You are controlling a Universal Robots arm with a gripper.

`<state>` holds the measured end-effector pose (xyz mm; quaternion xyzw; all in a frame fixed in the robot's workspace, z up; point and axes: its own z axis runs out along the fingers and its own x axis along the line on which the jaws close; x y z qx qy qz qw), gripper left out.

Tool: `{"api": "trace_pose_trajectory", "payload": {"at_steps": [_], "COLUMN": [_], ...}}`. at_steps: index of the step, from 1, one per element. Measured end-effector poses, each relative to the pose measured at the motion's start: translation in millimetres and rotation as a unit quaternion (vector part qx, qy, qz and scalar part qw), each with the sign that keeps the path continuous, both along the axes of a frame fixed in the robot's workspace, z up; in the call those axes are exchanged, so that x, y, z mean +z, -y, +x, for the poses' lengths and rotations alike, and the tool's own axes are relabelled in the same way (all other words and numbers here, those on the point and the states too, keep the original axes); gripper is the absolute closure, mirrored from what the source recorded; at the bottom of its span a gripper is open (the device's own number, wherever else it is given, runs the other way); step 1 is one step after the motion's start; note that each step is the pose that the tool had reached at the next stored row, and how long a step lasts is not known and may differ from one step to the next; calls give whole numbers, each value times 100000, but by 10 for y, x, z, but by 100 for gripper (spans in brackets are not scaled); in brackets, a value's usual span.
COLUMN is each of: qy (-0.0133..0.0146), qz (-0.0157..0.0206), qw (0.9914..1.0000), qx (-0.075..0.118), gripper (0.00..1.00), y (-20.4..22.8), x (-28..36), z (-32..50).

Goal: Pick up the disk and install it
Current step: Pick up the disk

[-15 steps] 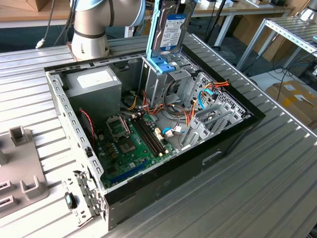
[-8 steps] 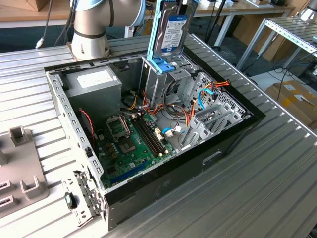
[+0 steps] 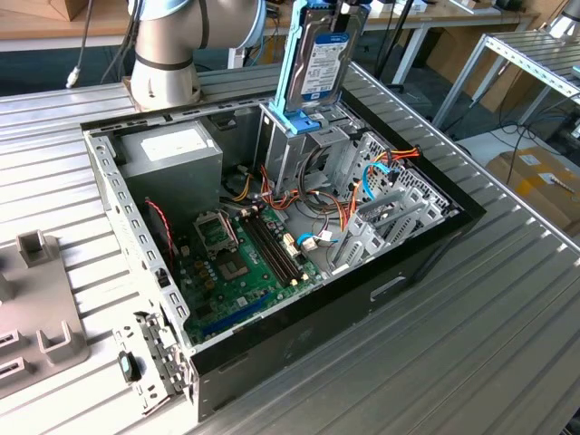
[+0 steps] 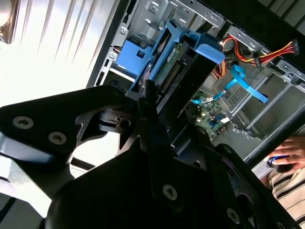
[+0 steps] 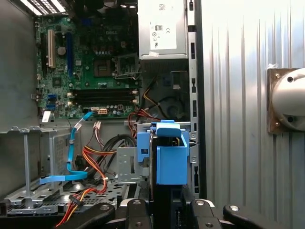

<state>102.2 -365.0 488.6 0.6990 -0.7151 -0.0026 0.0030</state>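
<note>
The black fingers [image 5: 135,210] [image 4: 151,119] are clamped on opposite faces of the flat rectangular grey metal disk [image 3: 322,56] [image 5: 169,160] [image 4: 183,57], which has a blue-and-white label and a bright blue plastic carrier around it. The disk hangs upright on end, not yet seated. Its lower blue end is right at the top of the grey sheet-metal drive cage [image 3: 288,156]; I cannot tell whether the two touch. In the second wrist view a separate blue plastic bracket [image 4: 130,56] sits in the cage just beside the disk. The cage stands in the far part of the open black computer case [image 3: 426,263]. Beside it are the big grey metal box with a white sticker [image 3: 172,152] [image 5: 162,28] and the green motherboard [image 3: 237,263] [image 5: 95,62]. Flat blue cables [image 3: 372,177] [image 5: 71,157] lie near the cage. The case lies on the ribbed metal counter [image 3: 471,362], near the arm's round base [image 3: 166,77]. A person's hand [image 4: 291,151] rests beyond the case.
</note>
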Motion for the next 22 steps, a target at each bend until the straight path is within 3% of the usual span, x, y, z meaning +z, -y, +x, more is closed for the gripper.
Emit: {"api": "trace_pose_trajectory", "payload": {"at_steps": [14, 20, 22], "qy": [-1, 1, 1], "qz": [-51, -60, -63], "qw": [100000, 100000, 100000], "qx": [-1, 2, 1], "gripper": [65, 65, 65], "y": [276, 481, 517], "x": [0, 0, 0], "z": [0, 0, 0]}}
